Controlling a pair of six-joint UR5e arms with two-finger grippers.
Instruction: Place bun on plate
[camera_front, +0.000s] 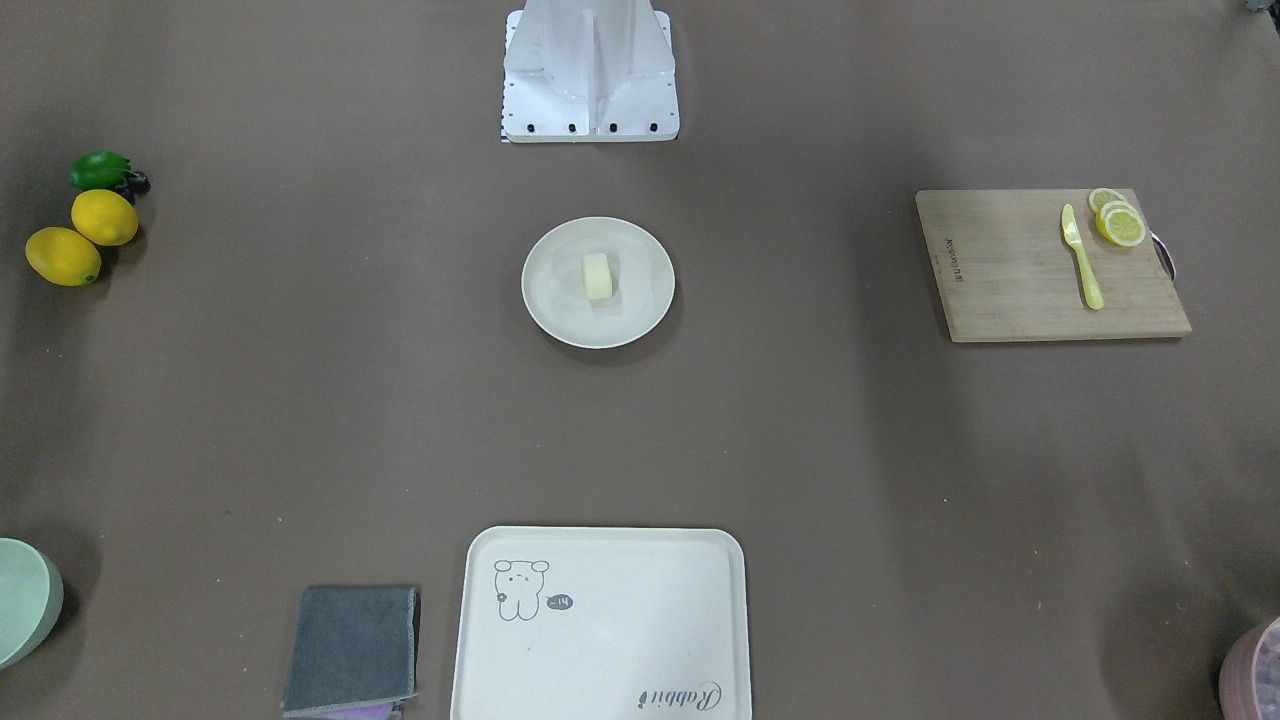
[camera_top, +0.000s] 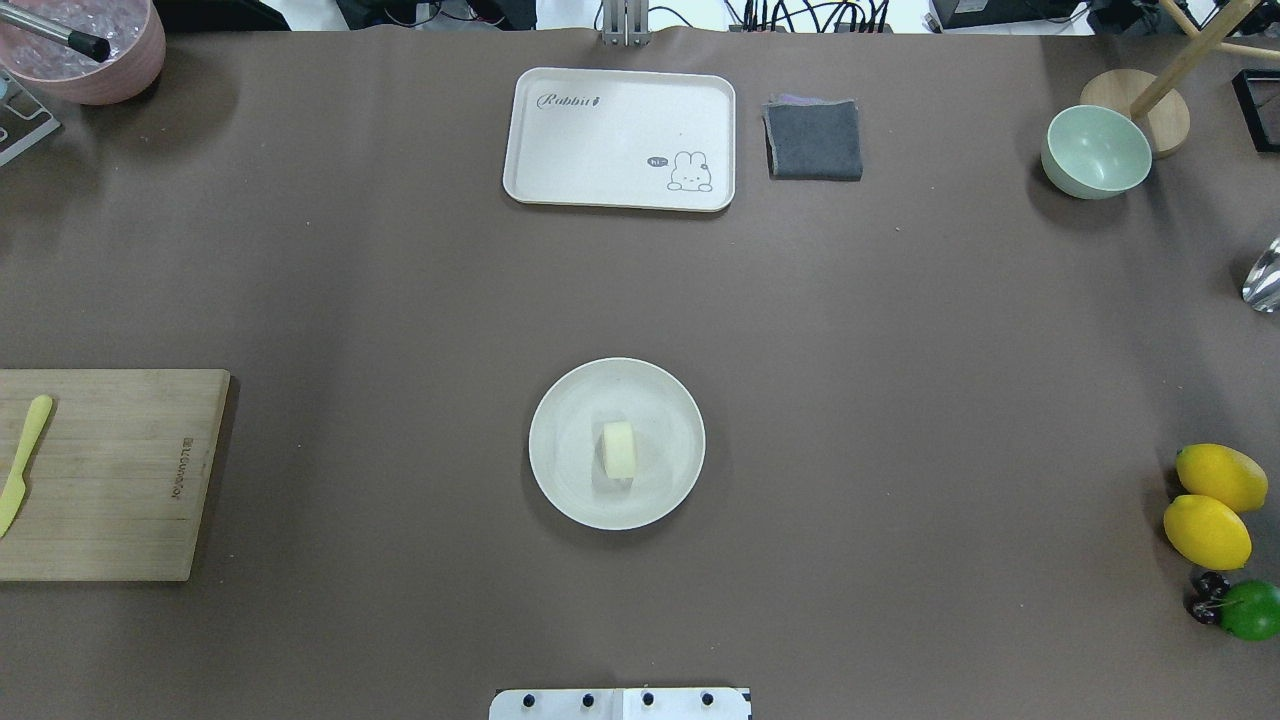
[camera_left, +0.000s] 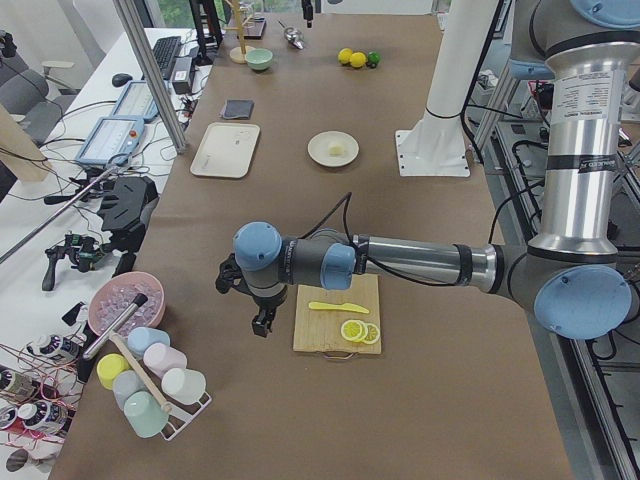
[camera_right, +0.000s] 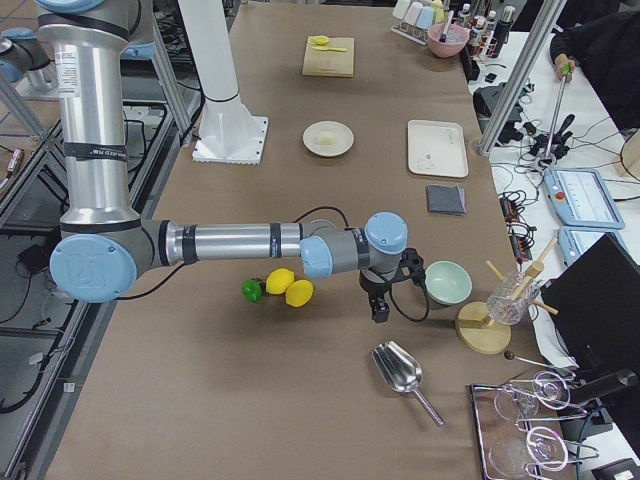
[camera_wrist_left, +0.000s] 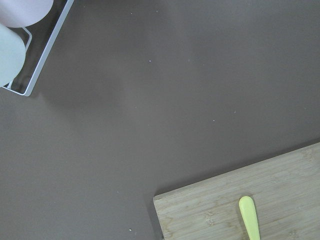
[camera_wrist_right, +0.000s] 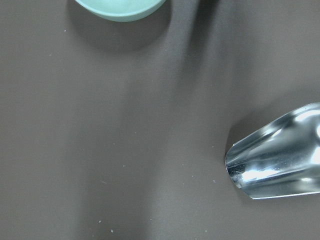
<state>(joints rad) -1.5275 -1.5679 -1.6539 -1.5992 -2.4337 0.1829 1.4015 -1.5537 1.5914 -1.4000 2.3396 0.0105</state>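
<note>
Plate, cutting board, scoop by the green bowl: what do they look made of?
The plate is matte cream with no glaze glare: probably plastic or fibre composite, ceramic not ruled out. The cutting board looks like unvarnished wood or bamboo; parallel grain strips show. The scoop is polished metal, likely steel, with mirror-like reflections.

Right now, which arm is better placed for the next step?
Neither needed: the bun already lies on the plate. Left gripper hangs beside the cutting board, right gripper near the scoop, both far from it.
</note>
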